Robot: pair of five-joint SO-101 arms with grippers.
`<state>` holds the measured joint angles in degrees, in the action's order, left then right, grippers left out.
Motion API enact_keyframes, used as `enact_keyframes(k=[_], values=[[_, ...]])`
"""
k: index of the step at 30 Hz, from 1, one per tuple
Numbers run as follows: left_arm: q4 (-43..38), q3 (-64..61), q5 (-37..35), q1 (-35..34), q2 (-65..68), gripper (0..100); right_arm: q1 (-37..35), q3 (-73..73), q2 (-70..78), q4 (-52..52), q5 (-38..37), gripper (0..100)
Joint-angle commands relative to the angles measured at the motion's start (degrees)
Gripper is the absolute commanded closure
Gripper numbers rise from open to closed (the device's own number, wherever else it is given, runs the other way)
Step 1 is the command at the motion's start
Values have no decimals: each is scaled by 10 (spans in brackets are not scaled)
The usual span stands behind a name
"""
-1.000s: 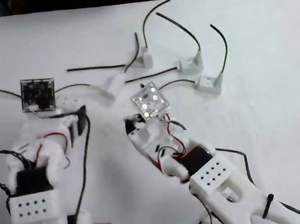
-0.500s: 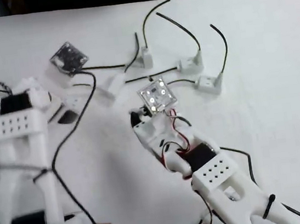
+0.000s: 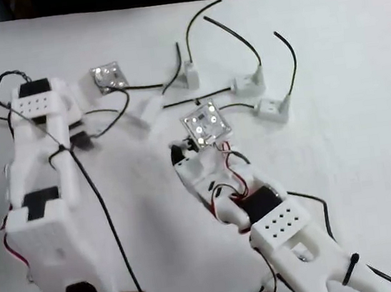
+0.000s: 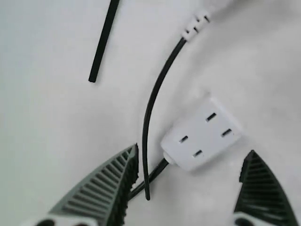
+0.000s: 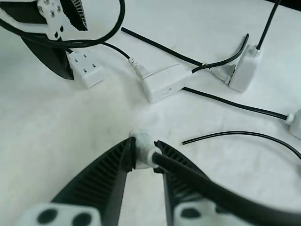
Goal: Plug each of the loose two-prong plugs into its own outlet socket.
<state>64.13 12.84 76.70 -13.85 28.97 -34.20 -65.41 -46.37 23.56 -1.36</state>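
A white outlet socket (image 4: 202, 136) with several slots lies flat on the table between the open fingers of my left gripper (image 4: 188, 186); its black cable (image 4: 155, 94) runs past one finger. From above, that socket (image 3: 93, 133) sits at the left arm's tip. My right gripper (image 5: 146, 155) is shut on a small white two-prong plug (image 5: 142, 149) with a black cable, held just over the table near the middle (image 3: 177, 152). A white block with a lead (image 5: 164, 82) lies just beyond it.
More white plug or socket pieces with black leads lie at the back: one (image 3: 188, 77), another (image 3: 247, 83) and a third (image 3: 271, 109), with the white block (image 3: 146, 111) to their left. A loose black wire (image 3: 123, 89) lies behind the left arm.
The left arm has swung forward from the near left and now stands over the socket with its fingers on either side. The right arm edged slightly forward, then held still.
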Motion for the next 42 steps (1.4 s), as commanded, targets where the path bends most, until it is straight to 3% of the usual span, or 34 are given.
enact_keyframes(k=[1, 6, 11, 18, 22, 30, 36, 42], values=[[4, 73, 21, 9, 49, 657, 6, 9, -14, -13, -3, 981], [4, 82, 21, 18, 91, 659, 6, 8, -14, -13, -3, 981], [17, 82, 17, 19, 95, 745, 6, 8, -14, -13, -3, 981], [156, 98, 18, 38, 84, 878, 11, 8, -14, -13, -3, 981], [257, 98, 15, 63, 51, 897, 24, 7, -14, -25, -3, 981], [330, 97, -147, 95, -20, 897, 27, 7, -14, -26, -3, 981], [328, 87, -295, 107, -35, 891, 44, 8, -15, -33, -3, 981], [287, 11, -361, 138, -39, 838, 61, 8, -15, -43, -3, 981]])
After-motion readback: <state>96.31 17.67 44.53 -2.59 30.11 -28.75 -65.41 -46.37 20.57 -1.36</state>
